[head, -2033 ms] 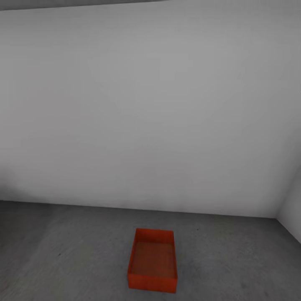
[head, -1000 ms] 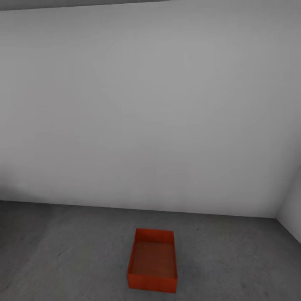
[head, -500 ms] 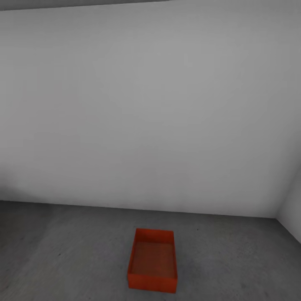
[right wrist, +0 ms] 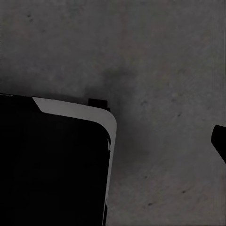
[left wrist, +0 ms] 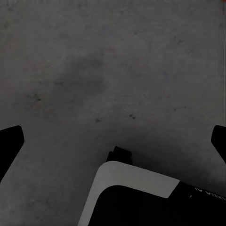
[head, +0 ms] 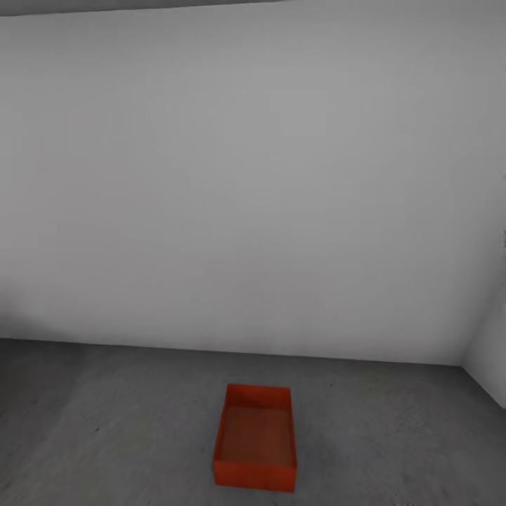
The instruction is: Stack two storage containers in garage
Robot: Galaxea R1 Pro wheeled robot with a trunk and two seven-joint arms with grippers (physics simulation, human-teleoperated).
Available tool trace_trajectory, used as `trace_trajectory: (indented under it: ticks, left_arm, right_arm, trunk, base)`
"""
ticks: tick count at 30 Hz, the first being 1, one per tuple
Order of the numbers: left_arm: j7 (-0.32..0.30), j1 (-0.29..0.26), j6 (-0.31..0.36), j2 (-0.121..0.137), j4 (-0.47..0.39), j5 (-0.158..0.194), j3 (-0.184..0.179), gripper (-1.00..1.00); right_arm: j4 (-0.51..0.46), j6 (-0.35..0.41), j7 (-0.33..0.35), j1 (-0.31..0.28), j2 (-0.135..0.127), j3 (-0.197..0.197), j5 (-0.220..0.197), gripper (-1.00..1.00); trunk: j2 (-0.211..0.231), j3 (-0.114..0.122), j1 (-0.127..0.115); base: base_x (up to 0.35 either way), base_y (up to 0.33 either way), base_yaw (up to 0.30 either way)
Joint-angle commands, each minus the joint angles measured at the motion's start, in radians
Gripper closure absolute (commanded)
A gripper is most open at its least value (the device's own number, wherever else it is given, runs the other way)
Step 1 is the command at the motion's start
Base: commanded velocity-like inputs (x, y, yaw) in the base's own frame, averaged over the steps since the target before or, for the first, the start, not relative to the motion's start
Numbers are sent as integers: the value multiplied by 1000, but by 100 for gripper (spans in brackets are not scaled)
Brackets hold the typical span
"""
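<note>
One storage container (head: pixel 255 437) rests on the garage floor (head: pixel 105 422) as stack base; left gripper (left wrist: pixel 113 141) spread empty, right gripper's state indeterminate.

Plain white walls (head: pixel 253 176) meet dark grey floor (head: pixel 105 422).

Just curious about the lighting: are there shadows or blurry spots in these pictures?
Head view: soft, even light; orange-red open-top bin looks slightly blurred and casts barely any shadow on the dark grey floor. Both wrist views: dim, with faint dark smudges on the floor.
</note>
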Motion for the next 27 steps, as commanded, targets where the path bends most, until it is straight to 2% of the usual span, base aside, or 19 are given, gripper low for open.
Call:
trace_trajectory:
  ticks: [1, 16, 20, 27]
  left_arm:
    - [0, -1, -3, 0, 1, 0, 7, -100]
    - [0, -1, -3, 0, 1, 0, 7, -100]
    - [0, -1, -3, 0, 1, 0, 7, -100]
    - [0, -1, -3, 0, 1, 0, 7, -100]
  right_arm:
    - [3, -8, 0, -1, 1, 8, -11, -100]
    - [3, -14, 0, -1, -1, 5, -16, -100]
    - [3, -14, 1, -1, -2, 3, -40, -100]
    - [3, -14, 1, -1, -2, 3, -45, -100]
  trunk:
    - [-1, -2, 0]
    - [-1, -3, 0]
    - [-1, -3, 0]
    - [-1, 1, 0]
  base:
    - [0, 0, -204]
    - [0, 0, -270]
    - [0, 0, -285]
    - [0, 0, -276]
